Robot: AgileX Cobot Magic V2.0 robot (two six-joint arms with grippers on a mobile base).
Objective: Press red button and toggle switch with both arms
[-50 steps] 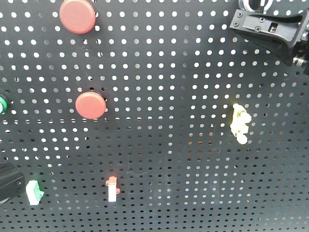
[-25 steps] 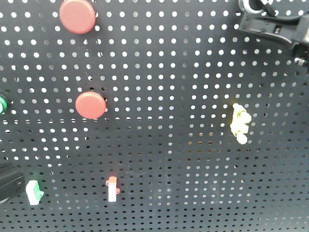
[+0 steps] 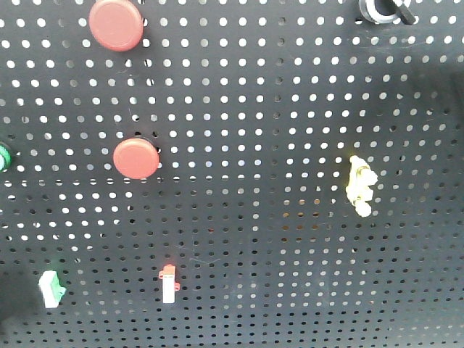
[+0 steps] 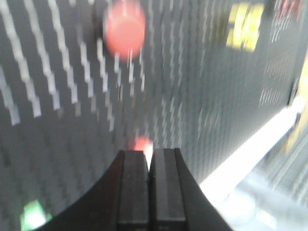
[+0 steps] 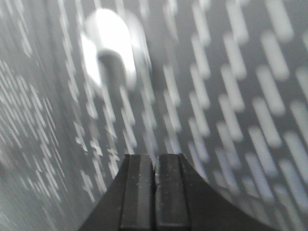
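Counting from the front, I am seeing three buttons on the pegboard [image 3: 254, 109], the upper red button [image 3: 116, 24], the lower red button [image 3: 135, 157] and a green one at the left edge, with one small red-and-white switch [image 3: 168, 283] below. Only the badly blurring wrist views are showing the left gripper [image 4: 149, 156] and the right gripper [image 5: 155, 161], both closed tight and holding nothing.

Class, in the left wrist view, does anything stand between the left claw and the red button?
Nothing visible blocks it. Only the small red-tipped switch, mounted on the pegboard, lies ahead of the shut left claw, below the red button.
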